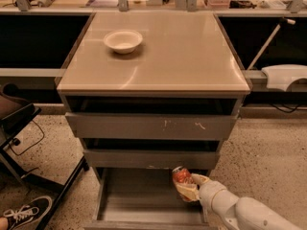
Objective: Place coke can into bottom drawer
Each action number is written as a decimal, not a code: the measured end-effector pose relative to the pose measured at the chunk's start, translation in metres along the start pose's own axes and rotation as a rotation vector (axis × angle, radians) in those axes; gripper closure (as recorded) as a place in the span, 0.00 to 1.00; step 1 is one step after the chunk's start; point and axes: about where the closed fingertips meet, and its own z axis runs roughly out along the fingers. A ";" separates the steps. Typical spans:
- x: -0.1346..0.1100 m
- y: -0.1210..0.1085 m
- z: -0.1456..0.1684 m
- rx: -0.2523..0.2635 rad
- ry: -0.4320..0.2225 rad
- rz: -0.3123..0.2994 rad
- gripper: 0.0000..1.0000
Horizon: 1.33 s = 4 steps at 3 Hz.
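Observation:
The coke can (181,175), small and red-orange with a silver end, is held in my gripper (186,186) over the right side of the bottom drawer (139,198). The bottom drawer is pulled out, a wide shallow grey tray below the other two drawers. My white arm (240,210) reaches in from the lower right. The gripper's fingers (188,191) are closed around the can, which is tilted a little and sits just under the middle drawer's front.
A white bowl (123,40) stands on the cabinet top (192,51). The top drawer front (151,126) has white scratches; the middle drawer (151,158) is slightly out. A black stand (29,128) and a shoe (24,212) are at the left.

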 end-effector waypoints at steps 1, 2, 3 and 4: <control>0.031 -0.034 0.054 0.097 -0.018 0.036 1.00; 0.061 -0.022 0.071 0.080 -0.009 0.109 1.00; 0.061 -0.022 0.071 0.079 -0.009 0.109 1.00; 0.091 -0.027 0.078 0.085 -0.003 0.118 1.00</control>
